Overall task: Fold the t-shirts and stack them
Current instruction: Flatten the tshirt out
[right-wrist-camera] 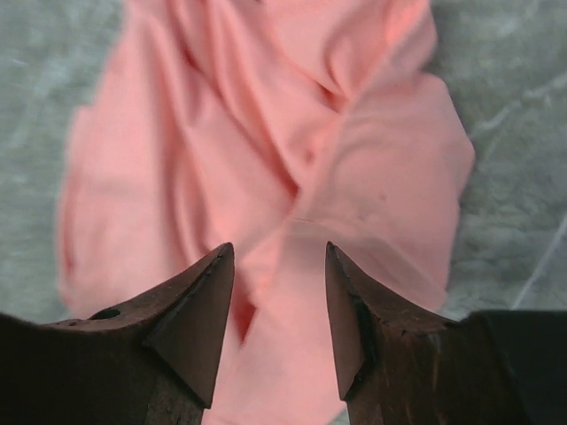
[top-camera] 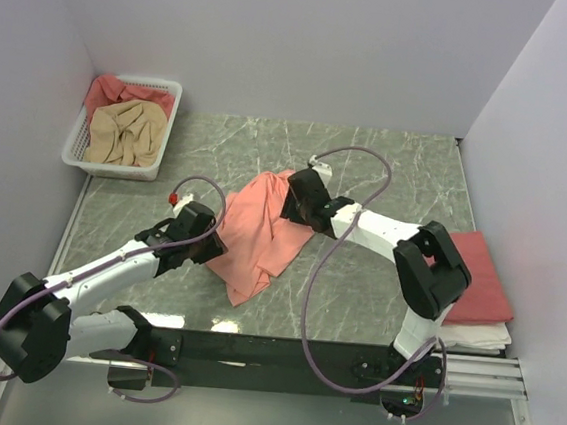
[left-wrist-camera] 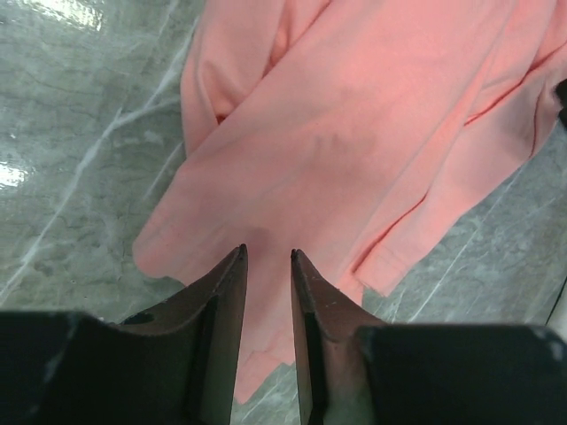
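The salmon shirt [top-camera: 261, 233] lies crumpled in the middle of the desk [top-camera: 389, 162], bunched into long diagonal folds with no sleeve or hem laid out flat, so to my eye the job right now is to get it spread before any folding can begin. The two arms close on it from opposite sides, which makes sense if each is to take one end and draw the cloth apart. The left pincer [top-camera: 208, 243] sits at the shirt's near-left edge; its wrist view shows the tips [left-wrist-camera: 267, 255] only a narrow gap apart with pink cloth showing through, and I cannot tell whether they pinch it or merely hang over it. The right pincer [top-camera: 300, 202] is over the far-right part of the shirt, its jaws about half open and closing above a raised fold, gripping nothing. Off at the far left corner stands a white basket [top-camera: 167, 126] holding a beige shirt [top-camera: 125, 135] and a rose-red shirt [top-camera: 104, 90], both heaped loose, evidently waiting their turn. Along the right edge a folded red shirt [top-camera: 478, 277] rests on pale folded cloth [top-camera: 477, 337], well apart from the working spot, and I take that to be the stack the salmon one will join.
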Action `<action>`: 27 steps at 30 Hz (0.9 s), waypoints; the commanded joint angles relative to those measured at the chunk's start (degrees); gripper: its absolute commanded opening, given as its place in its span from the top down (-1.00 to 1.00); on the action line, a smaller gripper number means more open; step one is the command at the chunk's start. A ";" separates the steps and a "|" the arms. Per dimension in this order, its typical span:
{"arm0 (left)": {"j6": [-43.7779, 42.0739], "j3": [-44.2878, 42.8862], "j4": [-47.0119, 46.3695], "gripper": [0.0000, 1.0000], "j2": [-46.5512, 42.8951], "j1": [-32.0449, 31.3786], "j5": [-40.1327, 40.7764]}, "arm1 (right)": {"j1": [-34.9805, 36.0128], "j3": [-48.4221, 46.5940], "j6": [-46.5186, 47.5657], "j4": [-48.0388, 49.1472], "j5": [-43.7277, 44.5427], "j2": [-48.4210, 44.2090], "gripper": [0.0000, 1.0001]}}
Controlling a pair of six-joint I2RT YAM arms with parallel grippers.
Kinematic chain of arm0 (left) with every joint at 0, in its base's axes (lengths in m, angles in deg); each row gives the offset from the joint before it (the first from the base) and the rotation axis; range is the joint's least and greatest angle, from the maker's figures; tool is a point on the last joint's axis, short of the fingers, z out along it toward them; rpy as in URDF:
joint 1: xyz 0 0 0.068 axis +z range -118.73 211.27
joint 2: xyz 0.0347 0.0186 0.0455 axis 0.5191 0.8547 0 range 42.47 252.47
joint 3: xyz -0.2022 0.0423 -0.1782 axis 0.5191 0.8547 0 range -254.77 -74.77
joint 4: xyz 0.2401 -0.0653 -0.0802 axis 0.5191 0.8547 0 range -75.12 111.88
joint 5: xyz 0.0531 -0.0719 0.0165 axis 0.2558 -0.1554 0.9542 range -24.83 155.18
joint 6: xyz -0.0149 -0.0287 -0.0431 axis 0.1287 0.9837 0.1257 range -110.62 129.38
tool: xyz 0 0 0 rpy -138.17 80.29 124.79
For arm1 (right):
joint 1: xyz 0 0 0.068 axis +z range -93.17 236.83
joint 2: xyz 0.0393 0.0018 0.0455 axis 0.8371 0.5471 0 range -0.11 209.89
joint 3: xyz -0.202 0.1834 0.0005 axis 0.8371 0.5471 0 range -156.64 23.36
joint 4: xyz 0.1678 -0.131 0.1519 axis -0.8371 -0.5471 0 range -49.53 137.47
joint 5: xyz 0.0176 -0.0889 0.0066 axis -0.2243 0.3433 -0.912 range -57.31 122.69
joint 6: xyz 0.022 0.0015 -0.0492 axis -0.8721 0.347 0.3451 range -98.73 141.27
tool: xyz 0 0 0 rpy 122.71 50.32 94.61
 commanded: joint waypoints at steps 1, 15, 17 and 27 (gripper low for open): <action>0.57 0.16 0.33 0.36 -1.32 -0.18 2.53 | 0.11 -2.60 -0.94 -3.35 3.80 3.06 -0.04; 0.48 0.87 0.25 0.30 1.93 0.17 3.59 | 0.29 -5.33 -1.03 -6.07 6.17 6.51 0.39; 0.39 1.04 -0.19 0.29 2.72 0.17 3.24 | 0.11 -3.40 -0.86 -5.98 7.13 4.40 0.60; 0.83 0.96 -2.30 0.37 11.07 0.17 5.52 | -4.54 5.39 0.20 -5.19 5.20 -8.51 1.00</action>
